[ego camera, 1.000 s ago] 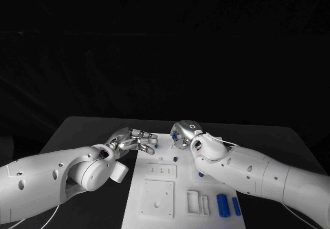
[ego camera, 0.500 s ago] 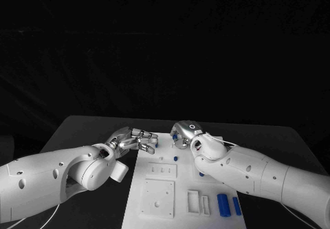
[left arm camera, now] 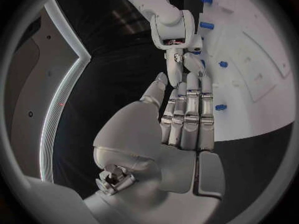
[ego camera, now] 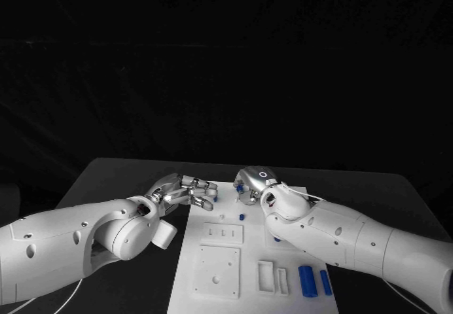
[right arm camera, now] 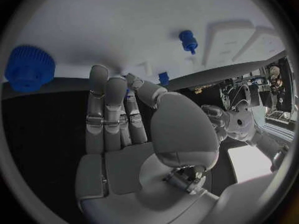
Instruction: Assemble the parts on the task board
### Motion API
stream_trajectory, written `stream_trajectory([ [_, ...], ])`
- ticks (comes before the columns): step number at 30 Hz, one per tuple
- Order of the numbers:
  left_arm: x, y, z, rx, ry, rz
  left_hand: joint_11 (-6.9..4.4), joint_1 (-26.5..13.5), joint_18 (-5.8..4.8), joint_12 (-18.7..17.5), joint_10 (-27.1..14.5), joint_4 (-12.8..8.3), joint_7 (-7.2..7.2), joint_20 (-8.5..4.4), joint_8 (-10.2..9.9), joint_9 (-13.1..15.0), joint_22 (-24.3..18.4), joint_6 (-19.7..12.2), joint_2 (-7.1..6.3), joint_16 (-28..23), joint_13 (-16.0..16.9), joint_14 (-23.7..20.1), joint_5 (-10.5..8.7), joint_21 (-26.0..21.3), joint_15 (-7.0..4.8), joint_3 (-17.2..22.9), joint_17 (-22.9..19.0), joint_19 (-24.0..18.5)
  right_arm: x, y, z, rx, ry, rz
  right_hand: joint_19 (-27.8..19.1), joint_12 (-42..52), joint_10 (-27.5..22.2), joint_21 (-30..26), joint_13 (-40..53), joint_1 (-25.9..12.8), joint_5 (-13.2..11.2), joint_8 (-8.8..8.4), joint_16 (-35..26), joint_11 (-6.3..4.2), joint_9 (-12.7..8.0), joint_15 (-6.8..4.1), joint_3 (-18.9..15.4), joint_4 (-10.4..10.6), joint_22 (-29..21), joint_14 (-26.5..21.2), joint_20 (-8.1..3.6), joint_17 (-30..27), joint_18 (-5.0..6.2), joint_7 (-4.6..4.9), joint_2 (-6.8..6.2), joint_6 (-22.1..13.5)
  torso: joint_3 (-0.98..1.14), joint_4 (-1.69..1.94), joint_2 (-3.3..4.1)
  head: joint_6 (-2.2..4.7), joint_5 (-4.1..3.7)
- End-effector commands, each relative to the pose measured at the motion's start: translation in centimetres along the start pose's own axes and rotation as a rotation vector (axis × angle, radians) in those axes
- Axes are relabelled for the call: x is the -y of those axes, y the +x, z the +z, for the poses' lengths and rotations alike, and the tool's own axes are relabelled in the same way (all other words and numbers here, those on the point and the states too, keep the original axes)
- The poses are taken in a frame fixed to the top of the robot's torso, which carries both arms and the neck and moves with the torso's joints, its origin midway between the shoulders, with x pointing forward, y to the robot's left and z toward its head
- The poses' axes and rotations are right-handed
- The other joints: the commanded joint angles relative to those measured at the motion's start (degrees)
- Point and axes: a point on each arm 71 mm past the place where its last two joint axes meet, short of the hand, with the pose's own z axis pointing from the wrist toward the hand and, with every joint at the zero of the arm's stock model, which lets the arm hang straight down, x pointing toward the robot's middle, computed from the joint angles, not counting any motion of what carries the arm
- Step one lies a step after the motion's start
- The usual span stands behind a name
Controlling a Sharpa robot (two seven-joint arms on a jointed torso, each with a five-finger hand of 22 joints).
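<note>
The white task board [ego camera: 219, 271] lies in the middle of the table. My left hand [ego camera: 188, 192] hovers at the board's far left corner with its fingers [left arm camera: 187, 112] straight, side by side and holding nothing. My right hand [ego camera: 253, 182] is over the board's far edge. Its thumb [right arm camera: 144, 91] presses toward a finger with a small blue part [right arm camera: 127, 92] pinched between them. A small blue peg [ego camera: 241, 216] stands in the board just below the right hand, and another blue peg [ego camera: 275, 239] is half hidden by the right forearm. Two blue cylinders [ego camera: 306, 280] lie at the board's near right corner.
A blue gear [right arm camera: 28, 67] sits at the board's edge beside the right hand. White raised blocks [ego camera: 220, 233] and slotted pieces [ego camera: 265, 275] stand on the board's near half. Both white forearms flank the board, over the black table [ego camera: 113, 176].
</note>
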Motion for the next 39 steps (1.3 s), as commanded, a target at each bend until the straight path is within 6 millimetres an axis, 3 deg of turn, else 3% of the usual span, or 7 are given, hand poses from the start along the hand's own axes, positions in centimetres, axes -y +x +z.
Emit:
stream_trajectory([
  [1,0.2,0.3,0.1,-0.019,0.004,0.001,-0.03,0.1,0.87,-0.3,-0.4,0.3,-0.08,0.18,-0.1,0.0,0.0,-0.4,-0.34,-0.3,0.0,-0.2,-0.3,0.0,0.14,-0.1,-0.1,0.0,-0.1,0.3,0.0,-0.024,-0.01,-0.01,0.5,0.4,1.6,-0.3,0.1,0.2,0.3,0.31,0.4,-1.33,0.1,-0.2,-0.1,-0.2,0.1,-0.2,0.08,-0.1,0.98,-0.07,0.56,0.4,0.02,-0.07,0.02,0.1,0.08],
  [13,0.2,0.2,0.1,-0.016,0.001,0.006,0.0,0.2,0.88,-0.3,-0.5,0.3,-0.04,0.17,-0.1,0.0,-0.1,-0.4,-0.42,-0.3,0.0,-0.1,-0.29,0.1,0.14,-0.1,-0.1,0.1,0.2,0.7,-0.2,-0.042,0.006,-0.012,0.5,0.4,1.4,-0.7,0.0,0.1,0.4,0.29,0.3,-1.26,0.1,-0.17,0.0,-0.4,0.6,-0.2,0.1,-0.2,1.03,-0.01,0.51,0.2,0.04,-0.09,0.02,-0.08,0.12],
  [17,0.2,0.2,0.1,-0.015,0.001,0.007,0.03,0.3,0.89,-0.3,-0.6,0.4,-0.01,0.18,-0.1,0.0,-0.2,-0.5,-0.45,-0.3,0.0,-0.1,-0.28,0.1,0.14,-0.1,-0.1,0.1,0.3,0.6,-0.2,-0.034,0.008,0.006,0.3,0.4,-1.7,-1.2,0.0,-0.5,1.0,0.19,0.0,-0.34,-0.1,0.52,-0.5,-0.2,0.7,-0.2,0.54,-0.4,1.26,0.74,-0.33,-2.2,0.01,-0.12,0.05,-0.05,0.13],
  [20,0.2,0.2,0.1,-0.014,0.001,0.008,0.03,0.3,0.89,-0.3,-0.6,0.4,-0.01,0.18,-0.1,0.0,-0.2,-0.5,-0.45,-0.3,0.0,-0.1,-0.28,0.1,0.14,-0.1,-0.1,0.1,0.3,0.6,-0.2,-0.023,0.01,0.025,0.4,0.5,-6.0,-2.0,0.0,-1.5,2.9,0.25,-0.4,0.81,-0.2,1.32,-3.0,0.5,0.3,-0.3,1.37,-0.6,1.79,1.61,-2.21,-6.4,0.0,-0.11,0.04,-0.02,0.15],
  [24,0.2,0.1,0.1,-0.012,0.001,0.009,0.07,0.3,0.9,-0.3,-0.7,0.5,0.02,0.19,-0.1,0.0,-0.3,-0.6,-0.53,-0.3,0.0,-0.1,-0.3,0.1,0.16,-0.1,-0.1,0.1,0.5,0.4,-0.2,0.007,0.013,0.052,1.8,0.7,-12.2,-5.3,0.1,1.3,4.9,0.21,-1.6,2.17,-0.2,2.24,-13.7,2.5,-2.7,-0.2,2.68,-1.3,3.03,0.26,-3.0,-10.2,-0.02,-0.12,0.07,0.03,0.11],
  [27,0.2,0.0,0.1,-0.009,0.001,0.01,0.11,0.3,0.9,-0.3,-0.9,0.5,0.07,0.21,-0.1,0.0,-0.3,-0.8,-0.58,-0.3,0.0,-0.2,-0.28,0.1,0.18,-0.1,-0.1,0.1,0.7,0.2,-0.3,0.027,0.016,0.065,2.9,0.4,-17.6,-7.2,-0.2,3.4,5.9,0.24,-1.9,2.75,-0.2,2.57,-18.3,4.4,-4.6,-0.1,3.06,-1.5,3.47,-0.03,-3.92,-11.1,0.01,-0.1,0.05,-0.01,0.15],
  [39,0.1,-0.8,0.0,0.016,0.002,0.016,0.13,0.4,0.91,-0.3,-0.9,0.6,0.09,0.22,-0.1,0.0,-0.4,-0.9,-0.66,-0.3,0.0,-0.2,-0.28,0.1,0.19,0.0,-0.1,0.1,1.8,-1.5,-1.2,0.071,0.012,0.11,4.2,0.3,-17.5,-9.1,-0.2,5.5,7.9,0.23,-2.2,2.74,-0.2,2.54,-22.5,8.6,-6.7,0.0,3.07,-1.5,3.36,-0.13,-5.35,-11.0,0.16,-0.42,-0.21,0.5,0.36],
])
